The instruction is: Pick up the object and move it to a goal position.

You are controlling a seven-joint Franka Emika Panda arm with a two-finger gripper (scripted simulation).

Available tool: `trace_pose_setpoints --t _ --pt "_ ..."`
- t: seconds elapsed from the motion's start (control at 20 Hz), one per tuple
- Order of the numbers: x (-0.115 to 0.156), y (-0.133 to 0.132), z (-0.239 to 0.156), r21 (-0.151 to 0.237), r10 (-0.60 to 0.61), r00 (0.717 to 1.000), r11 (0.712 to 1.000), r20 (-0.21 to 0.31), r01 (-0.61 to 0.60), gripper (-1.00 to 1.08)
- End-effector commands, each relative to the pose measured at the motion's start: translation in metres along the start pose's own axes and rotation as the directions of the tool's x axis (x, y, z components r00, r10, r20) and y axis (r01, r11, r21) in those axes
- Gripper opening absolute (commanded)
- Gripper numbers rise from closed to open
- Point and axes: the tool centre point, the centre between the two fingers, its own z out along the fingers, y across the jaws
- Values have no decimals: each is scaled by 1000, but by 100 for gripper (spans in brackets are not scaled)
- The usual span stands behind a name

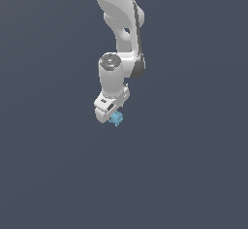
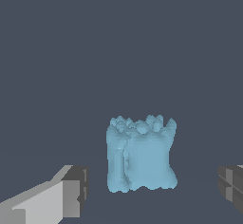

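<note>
The object [image 1: 116,119] is a small light-blue lumpy clump, seen just below the white arm's hand in the exterior view. In the wrist view the object [image 2: 141,155] stands between the two fingers with a clear gap on each side. My gripper [image 2: 152,190] is open around it; one fingertip [image 2: 76,190] shows on one side and the other fingertip [image 2: 231,185] at the frame's edge. In the exterior view the gripper [image 1: 112,117] sits right at the object, its fingers mostly hidden by the hand.
A plain dark grey-blue ground [image 1: 193,174] fills both views. The white arm [image 1: 118,29] comes down from the top of the exterior view. Nothing else shows.
</note>
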Motion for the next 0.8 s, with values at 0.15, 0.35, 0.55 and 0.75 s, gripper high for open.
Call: trace_pose_setpoints --t 0.15,0.35,0.55,0.75 --pt "-1 -1 2 0 -24 1000 1000 -1 24 100" --pt "-1 -1 4 0 -19 1000 1000 0 19 100" --pt "-1 -2 17 0 -21 1000 1000 -1 21 100" --pt "-1 -2 38 0 -23 1000 1000 -1 23 100"
